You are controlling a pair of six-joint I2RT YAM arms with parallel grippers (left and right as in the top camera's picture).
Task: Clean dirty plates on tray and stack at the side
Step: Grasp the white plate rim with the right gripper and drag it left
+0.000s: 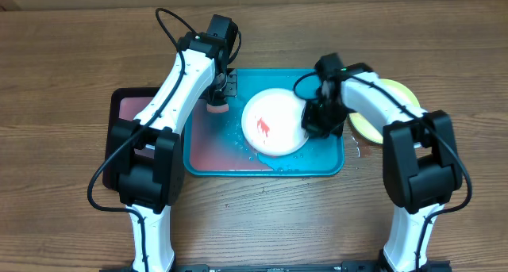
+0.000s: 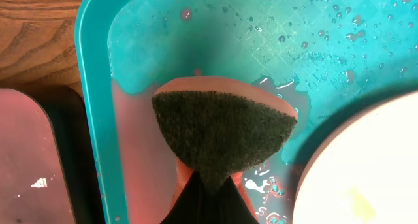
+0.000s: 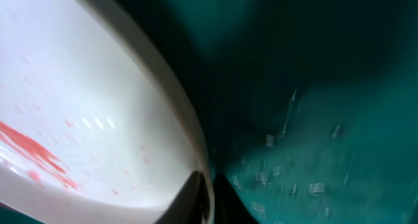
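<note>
Left gripper [image 1: 217, 97] is clamped tight on a salmon-pink sponge [image 2: 222, 136] with a dark green scouring face, at the wet left end of the large turquoise plastic tray [image 2: 91, 87]. Right gripper [image 1: 316, 120] looks pinched on the right rim of the round, red-smeared white plastic plate [image 1: 274, 123] lying mid-tray, though the wrist view is blurry. Lime green plate [image 1: 365, 129] sits just off the tray's right edge; a white mark on the black-rimmed pinkish tray [image 2: 26, 159] is too small to read.
</note>
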